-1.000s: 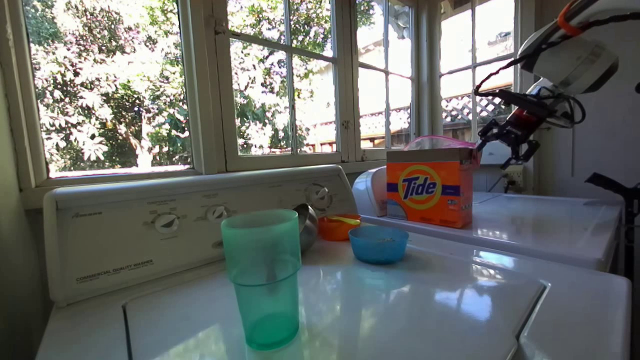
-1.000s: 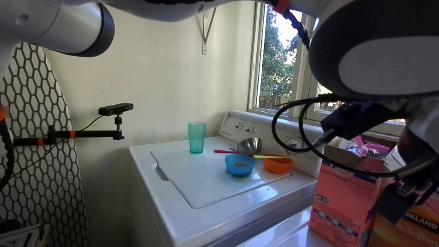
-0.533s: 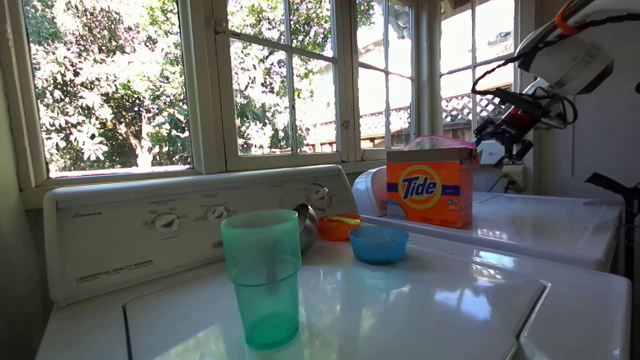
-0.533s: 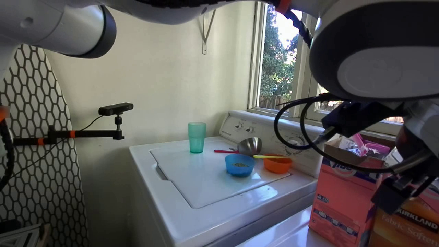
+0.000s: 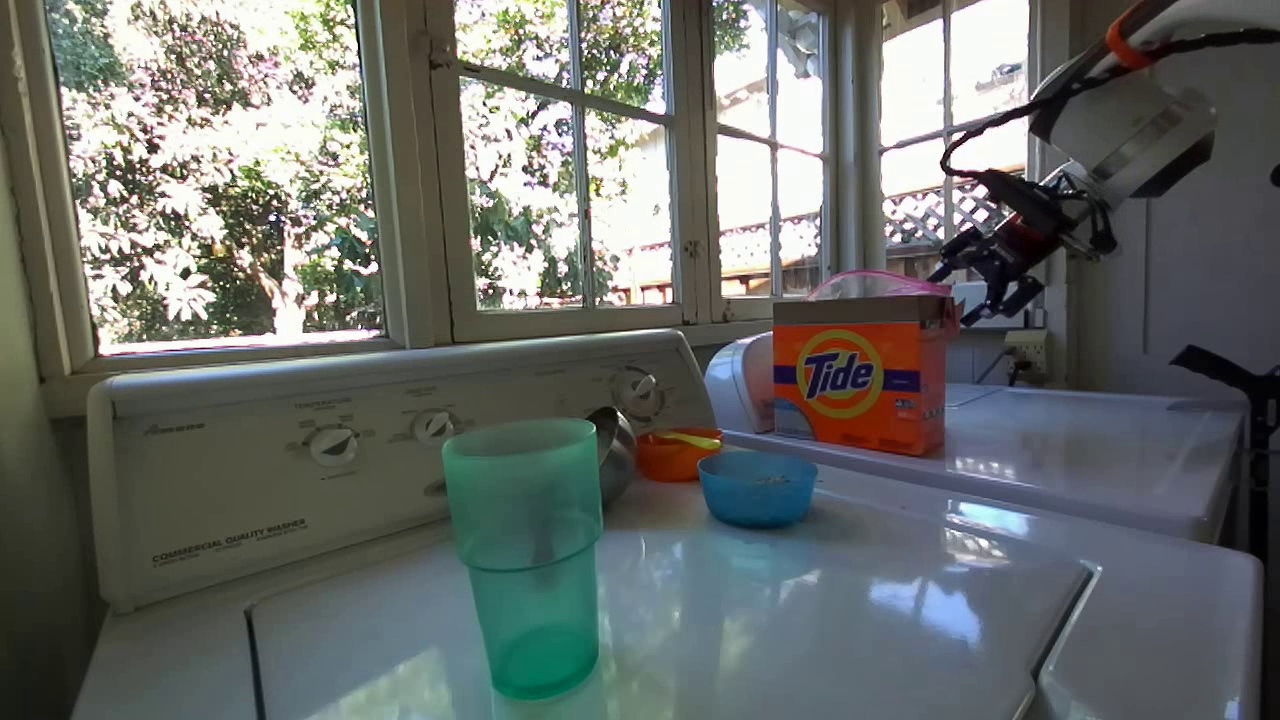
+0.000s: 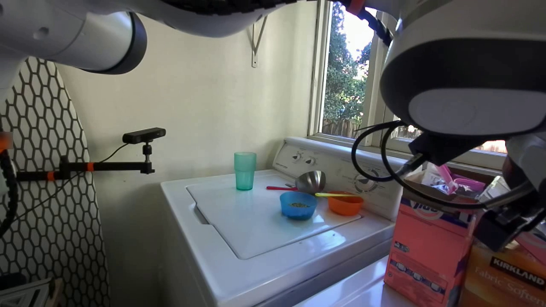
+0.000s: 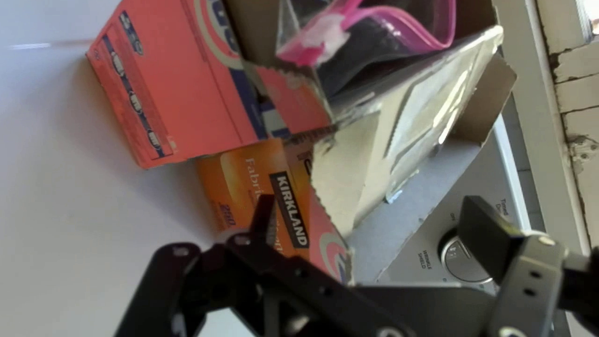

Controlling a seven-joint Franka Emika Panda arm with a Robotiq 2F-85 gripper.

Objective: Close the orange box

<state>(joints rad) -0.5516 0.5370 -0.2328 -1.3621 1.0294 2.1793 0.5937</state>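
Your orange box [image 5: 860, 385] stands upright on the white machine [image 5: 1090, 440] next to the washer [image 5: 760, 620], its top open. In an exterior view you get its Tide face, with a pink-edged bag [image 5: 875, 287] poking above the brim. The wrist view looks down into it and shows you the flap [image 7: 358, 173] lying back from the opening. There, too, you can see your gripper [image 7: 367, 210] with its fingers well apart and the flap showing in the gap; whether either finger touches cardboard, you can't tell. A softener box [image 6: 507, 277] marked Kirkland, right by the orange one, shows in the wrist view and in an exterior view. A knob [image 7: 468, 260] near the words WRINKLE SHIELD appears only in the wrist view. On the washer, both exterior views give you the green cup [image 5: 525, 560], and in an exterior view it covers part of the ladle [image 5: 617, 460]. A red handle [image 6: 281, 188] and the bits inside the blue bowl [image 6: 298, 215] come out clearest for you in an exterior view.
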